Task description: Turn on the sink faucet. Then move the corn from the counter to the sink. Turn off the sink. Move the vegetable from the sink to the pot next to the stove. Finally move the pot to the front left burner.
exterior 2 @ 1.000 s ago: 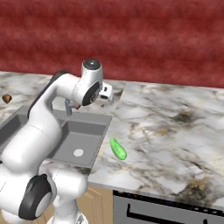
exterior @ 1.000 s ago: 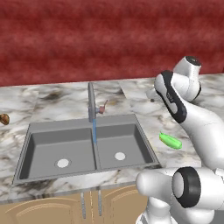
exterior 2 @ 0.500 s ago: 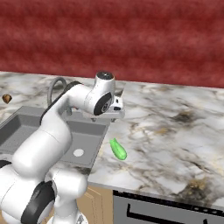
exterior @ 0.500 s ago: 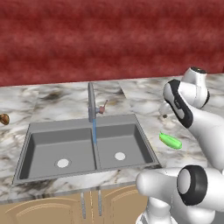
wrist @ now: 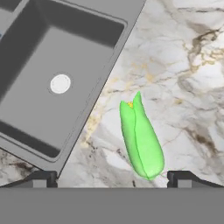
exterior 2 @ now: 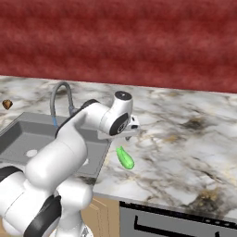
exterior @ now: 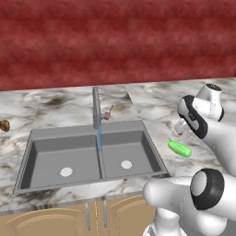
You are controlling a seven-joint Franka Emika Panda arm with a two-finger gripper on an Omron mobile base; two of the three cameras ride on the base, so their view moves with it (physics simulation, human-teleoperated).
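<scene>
The sink faucet [exterior: 96,106] stands behind the sink [exterior: 37,138], its reddish-tipped lever [exterior: 109,113] turned aside, and a thin blue stream [exterior: 99,138] falls onto the divider between the two basins. The corn [exterior: 179,148] lies on the counter [exterior: 152,99] just right of the sink, wrapped in green husk with a bit of yellow at its tip [wrist: 141,135]. My gripper [exterior: 180,128] hovers a little above the corn [exterior 2: 124,158], open, with nothing between its fingertips [wrist: 181,177]. The pot is out of view.
A small brown lump [exterior: 3,125] rests on the counter far left of the sink. A dark oven front [exterior 2: 176,222] shows below the counter edge at the right. Bare marble [exterior 2: 185,139] stretches right of the corn. A red wall backs the counter.
The arm has swung right, away from the faucet, and now sits over the corn. The water keeps running. The corn has not moved.
</scene>
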